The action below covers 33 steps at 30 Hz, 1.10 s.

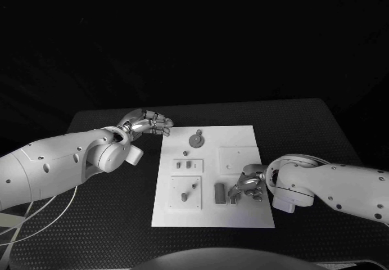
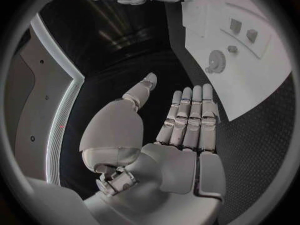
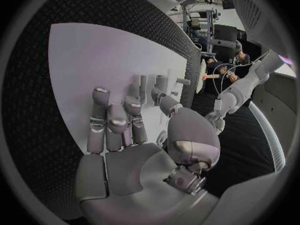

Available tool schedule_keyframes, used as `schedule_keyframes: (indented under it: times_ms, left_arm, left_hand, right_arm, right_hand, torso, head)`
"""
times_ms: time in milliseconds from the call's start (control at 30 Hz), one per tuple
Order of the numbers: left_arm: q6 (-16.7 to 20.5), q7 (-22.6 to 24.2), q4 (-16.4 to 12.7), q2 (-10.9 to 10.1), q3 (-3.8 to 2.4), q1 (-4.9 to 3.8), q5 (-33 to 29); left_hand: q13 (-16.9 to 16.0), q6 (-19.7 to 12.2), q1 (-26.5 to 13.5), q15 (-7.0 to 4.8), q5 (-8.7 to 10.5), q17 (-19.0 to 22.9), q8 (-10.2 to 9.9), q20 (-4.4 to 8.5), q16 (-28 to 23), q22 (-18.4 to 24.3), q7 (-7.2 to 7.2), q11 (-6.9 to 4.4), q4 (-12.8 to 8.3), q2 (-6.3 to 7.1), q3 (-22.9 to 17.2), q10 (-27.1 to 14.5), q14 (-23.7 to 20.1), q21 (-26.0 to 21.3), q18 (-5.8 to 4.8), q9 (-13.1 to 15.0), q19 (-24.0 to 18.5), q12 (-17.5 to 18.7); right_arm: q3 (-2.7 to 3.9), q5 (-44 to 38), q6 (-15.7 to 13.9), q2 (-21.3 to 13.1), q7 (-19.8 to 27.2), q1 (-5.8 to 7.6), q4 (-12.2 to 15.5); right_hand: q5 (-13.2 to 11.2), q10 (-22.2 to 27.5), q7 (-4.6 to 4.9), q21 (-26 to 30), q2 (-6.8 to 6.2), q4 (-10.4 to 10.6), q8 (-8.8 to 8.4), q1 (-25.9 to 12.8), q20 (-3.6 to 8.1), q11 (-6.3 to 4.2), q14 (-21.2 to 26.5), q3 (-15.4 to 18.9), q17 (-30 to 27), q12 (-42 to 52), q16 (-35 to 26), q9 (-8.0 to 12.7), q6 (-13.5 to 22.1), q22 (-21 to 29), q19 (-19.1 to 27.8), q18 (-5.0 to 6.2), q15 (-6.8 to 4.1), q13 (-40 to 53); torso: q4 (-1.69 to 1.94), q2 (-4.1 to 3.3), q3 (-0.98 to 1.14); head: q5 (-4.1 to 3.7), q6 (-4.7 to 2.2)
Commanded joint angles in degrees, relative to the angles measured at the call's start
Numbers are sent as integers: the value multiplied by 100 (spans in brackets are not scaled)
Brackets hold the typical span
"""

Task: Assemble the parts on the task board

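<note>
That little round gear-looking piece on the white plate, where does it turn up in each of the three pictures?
Head view: the gear lies near the far edge of the task board, just right of the left hand.
Left wrist view: the gear lies on the board beyond the fingertips.
Right wrist view: I cannot pick it out.
Shared landmark: the white task board, in all three views.
</note>
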<state>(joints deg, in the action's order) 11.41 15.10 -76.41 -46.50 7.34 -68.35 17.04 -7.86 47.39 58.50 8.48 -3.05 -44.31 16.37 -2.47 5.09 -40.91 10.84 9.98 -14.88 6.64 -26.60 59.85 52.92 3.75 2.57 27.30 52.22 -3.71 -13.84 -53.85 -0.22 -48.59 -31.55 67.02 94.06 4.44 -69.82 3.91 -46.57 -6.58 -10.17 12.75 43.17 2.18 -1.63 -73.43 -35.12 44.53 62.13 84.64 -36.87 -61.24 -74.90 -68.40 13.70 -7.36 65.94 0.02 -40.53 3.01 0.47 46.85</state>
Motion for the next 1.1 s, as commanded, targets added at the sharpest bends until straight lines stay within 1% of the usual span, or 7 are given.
schedule_keyframes:
  times_ms: [33,433,667,833,967,1067,1100]
  left_arm:
    - [-75,51,-12,7,-4,-7,-20]
    - [-70,57,5,6,-4,-7,-20]
    - [-65,76,57,24,-4,-7,-20]
    - [-111,93,137,84,-4,-5,-20]
    - [-144,110,244,143,-4,-5,-44]
    - [-164,119,305,168,-4,-5,-44]
    - [-177,125,331,173,-5,-5,-44]
  left_hand:
    - [10,3,-47,28,8,10,37,-58,31,6,16,-4,33,-12,-3,38,-18,39,99,-1,1,-24]
    - [13,4,-47,28,8,11,38,-58,33,7,16,-5,33,-13,-2,41,-18,40,99,-1,1,-25]
    - [14,6,-46,28,9,12,40,-58,35,8,15,-5,32,-13,-2,43,-16,40,100,-1,2,-26]
    - [17,15,-47,23,8,10,47,-56,48,8,11,-9,36,-27,-2,56,2,46,103,1,11,-30]
    - [22,30,-51,11,8,5,58,-49,77,9,5,-17,38,-48,2,76,44,53,107,3,27,-36]
    - [26,40,-53,1,8,2,65,-43,96,8,0,-22,37,-63,5,92,71,60,109,5,41,-39]
    - [27,44,-54,-4,8,0,68,-40,105,8,-3,-25,36,-70,7,99,84,63,109,5,48,-41]
  right_arm:
    - [2,14,92,-8,182,-8,48]
    - [6,-185,183,-235,330,-2,147]
    - [13,-206,247,-350,520,256,212]
    - [35,-94,168,-346,1027,485,66]
    - [83,356,-54,-185,1959,542,-516]
    - [148,607,-254,-48,2455,544,-897]
    - [197,619,-271,49,2731,544,-1120]
  right_hand:
    - [-7,20,91,19,-65,40,-3,-4,10,5,-1,-11,-5,20,-34,-15,99,-91,-36,130,-29,-8]
    - [-10,21,91,19,-156,34,1,34,18,5,-3,-51,-3,27,-34,-16,100,-96,-45,130,-30,-7]
    - [-7,27,92,34,-368,185,2,24,21,8,-6,-146,-5,29,-44,-17,113,-90,-64,130,-30,-13]
    - [-11,35,103,41,-436,252,-17,50,24,15,-5,-195,-6,31,-51,-12,160,-91,-68,130,-24,-13]
    - [-18,47,128,47,-387,228,-45,138,22,38,-4,-214,-9,38,-60,-9,233,-97,-56,130,-2,-10]
    - [-29,84,144,61,-181,77,-55,249,7,57,12,-169,-18,33,-84,-19,286,-105,-13,130,14,-9]
    - [-46,108,161,60,-51,-75,-57,258,-21,74,17,-54,-23,31,-97,-30,319,-114,12,130,41,-10]
  torso:
    - [-2,1,1]
    - [-7,6,4]
    - [-10,11,2]
    - [-9,24,-7]
    - [-11,48,-31]
    - [-12,71,-48]
    - [-14,81,-53]
  head:
    - [-1,3]
    - [-2,-47]
    - [-11,-138]
    - [-45,-268]
    - [-87,-443]
    - [-84,-587]
    - [-86,-648]
